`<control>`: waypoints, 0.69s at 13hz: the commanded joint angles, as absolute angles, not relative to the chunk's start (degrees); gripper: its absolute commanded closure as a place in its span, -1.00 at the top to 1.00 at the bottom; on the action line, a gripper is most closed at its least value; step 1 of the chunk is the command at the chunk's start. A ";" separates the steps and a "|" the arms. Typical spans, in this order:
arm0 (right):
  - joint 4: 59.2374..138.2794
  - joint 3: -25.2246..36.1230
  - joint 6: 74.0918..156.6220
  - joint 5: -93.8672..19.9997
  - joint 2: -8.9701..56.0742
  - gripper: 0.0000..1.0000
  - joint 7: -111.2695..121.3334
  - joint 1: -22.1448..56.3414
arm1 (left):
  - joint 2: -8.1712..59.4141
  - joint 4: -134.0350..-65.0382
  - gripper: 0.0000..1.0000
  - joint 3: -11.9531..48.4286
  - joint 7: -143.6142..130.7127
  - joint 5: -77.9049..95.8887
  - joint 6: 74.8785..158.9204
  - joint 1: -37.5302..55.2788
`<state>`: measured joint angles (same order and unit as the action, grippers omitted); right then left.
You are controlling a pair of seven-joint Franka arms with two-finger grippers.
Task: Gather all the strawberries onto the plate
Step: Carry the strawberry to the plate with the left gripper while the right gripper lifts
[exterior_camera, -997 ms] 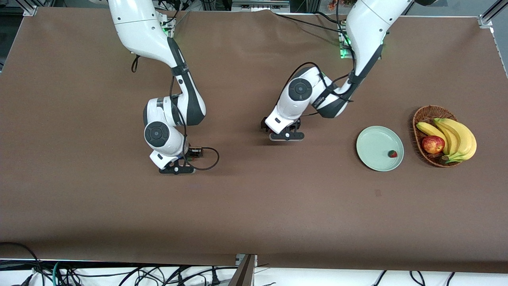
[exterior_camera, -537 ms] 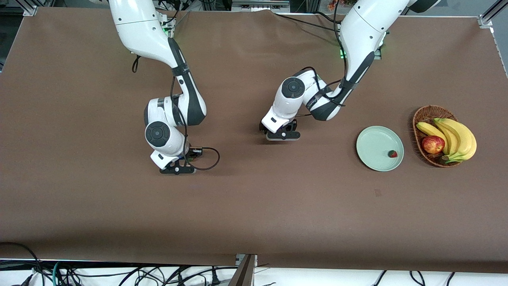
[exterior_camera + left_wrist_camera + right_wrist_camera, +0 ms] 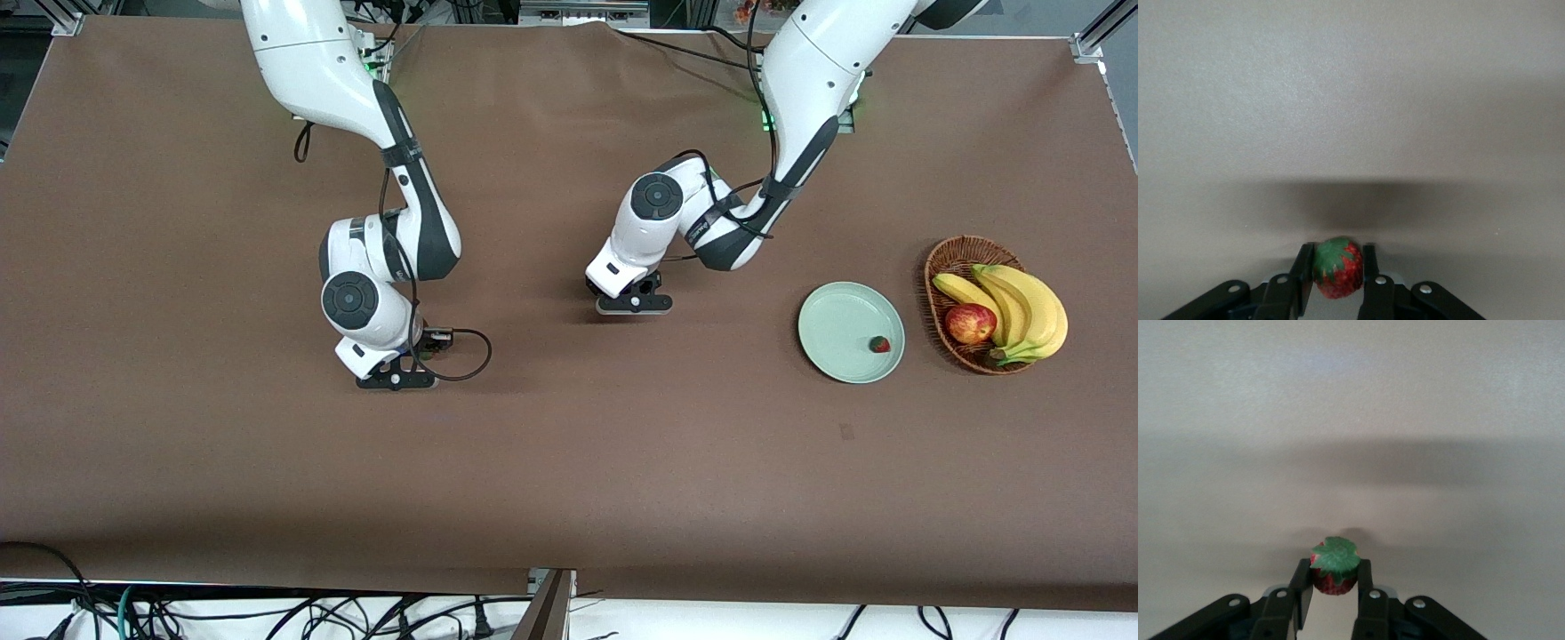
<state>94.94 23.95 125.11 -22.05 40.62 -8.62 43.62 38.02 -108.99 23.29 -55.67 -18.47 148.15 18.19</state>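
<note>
Left gripper [image 3: 1335, 280]: you see its two fingers [image 3: 1302, 275] clamped on a strawberry [image 3: 1337, 267], which sits between the pads with its green top showing; the hand hangs low over bare table near the middle.
Right gripper [image 3: 1332, 587]: your second hand has its fingers [image 3: 1363, 590] pressed against the sides of another strawberry [image 3: 1333, 567], leafy cap up, low over the table toward the right arm's end.
Third strawberry [image 3: 879, 344]: it lies in the plate [image 3: 836, 327], close to the rim on the side facing the basket, well apart from both pairs of fingers.
Plate: pale green, on the table toward the left arm's end, just beside the basket [image 3: 953, 257].
Basket: brown wicker, holding bananas [image 3: 1022, 306] and an apple [image 3: 969, 323].
Writing: you can read no brand, label or lettering on any item; a marking on the left forearm is too small to make out.
</note>
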 commanded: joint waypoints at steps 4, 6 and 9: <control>85.36 24.35 113.22 -23.12 39.29 -0.45 -13.51 43.24 | 30.60 -108.37 -0.84 23.11 -54.77 -20.48 135.92 17.41; 82.63 23.82 111.36 -23.20 39.81 -0.45 -18.26 43.33 | 27.52 -108.02 -0.84 23.29 -48.29 -20.39 129.93 15.48; 79.03 19.45 112.14 -23.73 41.13 -0.45 -29.14 43.77 | 24.35 -108.02 -0.84 23.38 -35.98 -19.51 123.94 12.31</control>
